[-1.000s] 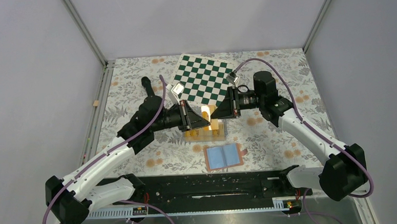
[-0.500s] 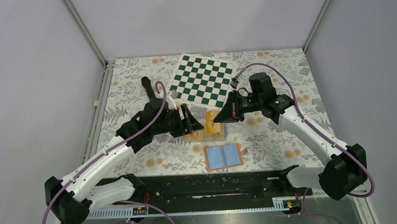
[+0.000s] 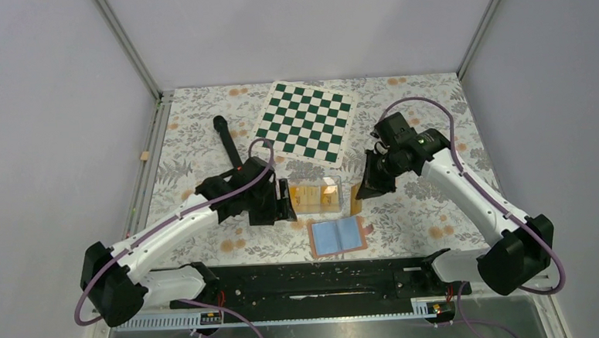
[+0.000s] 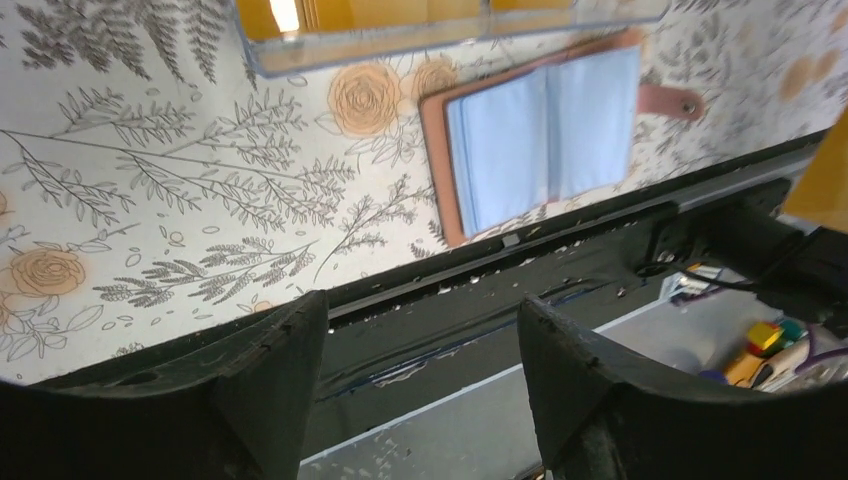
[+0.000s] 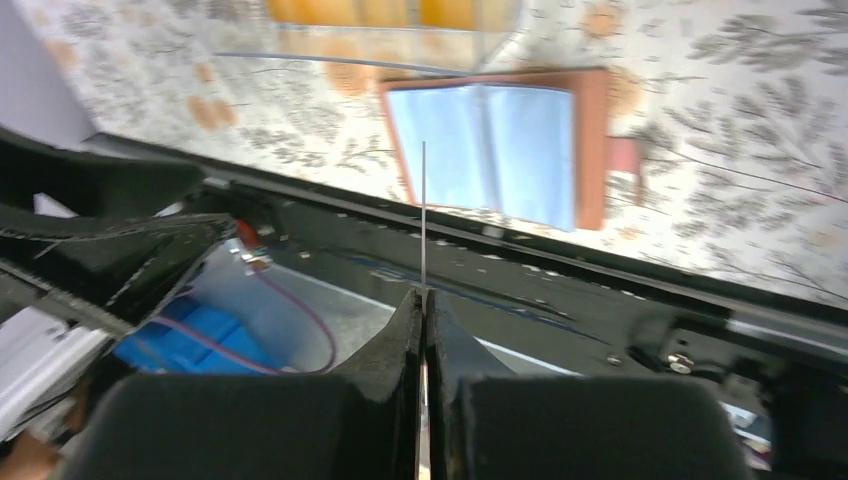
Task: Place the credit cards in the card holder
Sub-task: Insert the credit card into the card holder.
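My right gripper (image 3: 362, 190) is shut on a yellow-orange credit card (image 3: 355, 200), held upright just right of the clear box and above the far right corner of the card holder (image 3: 337, 235). In the right wrist view the card (image 5: 423, 215) shows edge-on as a thin line rising from my pinched fingertips (image 5: 423, 296), with the open holder (image 5: 490, 150) beyond it. More yellow cards (image 3: 317, 193) lie in the clear box. My left gripper (image 3: 283, 208) stands open and empty left of the box. The left wrist view shows the holder (image 4: 540, 140) and the held card (image 4: 825, 180).
The clear plastic box (image 3: 314, 208) sits between the two grippers. A green-white chessboard (image 3: 305, 121) lies at the back. The black rail (image 3: 325, 280) of the arm bases runs along the near edge, close below the holder.
The grippers met over the box. The left one opened, let the card go and drew back down-left. The right one shut on the card and carried it right and nearer.
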Action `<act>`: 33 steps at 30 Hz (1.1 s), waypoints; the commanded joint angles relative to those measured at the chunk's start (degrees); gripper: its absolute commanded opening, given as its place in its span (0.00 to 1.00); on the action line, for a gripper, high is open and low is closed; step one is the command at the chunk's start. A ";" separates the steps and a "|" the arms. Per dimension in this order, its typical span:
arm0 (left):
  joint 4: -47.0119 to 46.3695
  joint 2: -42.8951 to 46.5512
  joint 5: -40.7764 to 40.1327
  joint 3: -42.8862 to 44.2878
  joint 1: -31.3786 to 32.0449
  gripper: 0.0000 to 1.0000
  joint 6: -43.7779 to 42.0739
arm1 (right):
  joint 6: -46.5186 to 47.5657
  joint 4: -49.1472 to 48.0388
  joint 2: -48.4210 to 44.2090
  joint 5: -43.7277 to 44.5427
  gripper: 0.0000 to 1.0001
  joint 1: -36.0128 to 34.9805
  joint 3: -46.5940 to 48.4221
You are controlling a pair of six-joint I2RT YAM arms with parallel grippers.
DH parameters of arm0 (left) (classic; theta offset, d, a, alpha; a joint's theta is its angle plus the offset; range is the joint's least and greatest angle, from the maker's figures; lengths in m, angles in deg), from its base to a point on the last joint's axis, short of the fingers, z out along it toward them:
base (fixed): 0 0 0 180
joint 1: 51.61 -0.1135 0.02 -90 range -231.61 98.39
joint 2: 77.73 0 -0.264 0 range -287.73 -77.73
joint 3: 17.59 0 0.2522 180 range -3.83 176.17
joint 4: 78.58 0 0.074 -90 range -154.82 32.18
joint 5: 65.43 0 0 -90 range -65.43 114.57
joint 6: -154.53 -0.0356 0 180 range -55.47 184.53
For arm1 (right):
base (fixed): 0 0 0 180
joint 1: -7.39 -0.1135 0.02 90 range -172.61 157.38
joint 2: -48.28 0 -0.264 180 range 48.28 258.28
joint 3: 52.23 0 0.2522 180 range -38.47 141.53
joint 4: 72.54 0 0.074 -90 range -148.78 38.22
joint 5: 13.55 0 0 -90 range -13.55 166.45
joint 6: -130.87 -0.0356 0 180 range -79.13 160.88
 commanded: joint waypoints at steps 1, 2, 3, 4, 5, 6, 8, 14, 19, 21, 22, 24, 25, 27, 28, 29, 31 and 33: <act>-0.44 -2.19 -1.01 1.61 2.62 0.69 -0.41 | 7.96 7.45 -4.05 8.14 0.00 0.07 -0.51; -2.42 -2.42 0.71 0.79 2.74 0.69 0.18 | 9.00 4.13 -5.48 5.06 0.00 0.11 -2.78; -4.33 -2.34 2.26 -0.33 2.81 0.68 1.52 | 9.34 0.88 -7.20 1.99 0.00 0.07 -5.23; -6.62 -2.09 3.62 -1.82 2.88 0.68 3.02 | 9.17 -2.45 -9.33 -1.02 0.00 0.08 -8.09; -9.43 -1.77 5.27 -3.70 2.90 0.67 4.47 | 9.14 -5.19 -10.65 -3.58 0.00 0.14 -10.67; -12.41 -1.42 6.63 -5.57 2.88 0.66 5.76 | 9.26 -7.40 -12.00 -5.04 0.00 0.14 -13.10; -15.91 -0.97 7.91 -8.37 2.85 0.65 7.20 | 7.53 -13.30 -14.66 -7.25 0.00 0.14 -19.04; -21.58 -0.26 9.06 -15.55 2.79 0.61 10.95 | -0.15 -34.98 -19.53 -14.85 0.00 0.16 -34.88; -29.15 -1.15 10.41 -21.04 2.81 0.56 14.90 | -0.10 -45.00 -18.18 -16.43 0.00 0.16 -38.80; -30.79 -2.56 10.66 -21.64 2.81 0.55 15.02 | -0.06 -47.57 -17.15 -16.39 0.00 0.16 -38.77; -31.36 -3.28 10.86 -21.77 2.81 0.54 14.75 | -0.10 -49.13 -16.52 -16.33 0.00 0.11 -38.92; -31.65 -5.06 11.01 -21.39 2.80 0.52 14.09 | -0.32 -52.54 -15.12 -16.05 0.00 0.15 -39.57; -31.70 -5.67 10.95 -21.27 2.79 0.51 13.86 | -0.15 -54.44 -13.97 -15.95 0.00 0.16 -40.25; -33.01 -7.04 11.27 -21.49 2.83 0.49 14.26 | -0.49 -58.88 -12.27 -15.55 0.00 0.17 -41.95; -34.00 -7.70 11.55 -21.56 2.86 0.47 14.56 | -0.59 -60.48 -11.54 -15.43 0.00 0.16 -42.76; -34.73 -8.34 11.74 -21.56 2.90 0.46 14.83 | -0.85 -61.80 -10.78 -15.14 0.00 0.16 -43.60; -35.62 -9.43 11.91 -21.44 2.98 0.44 15.16 | -1.05 -63.70 -9.53 -14.78 0.00 0.16 -44.80; -36.01 -10.31 11.71 -21.23 2.99 0.43 15.26 | -0.58 -63.99 -8.62 -14.38 0.00 0.15 -45.28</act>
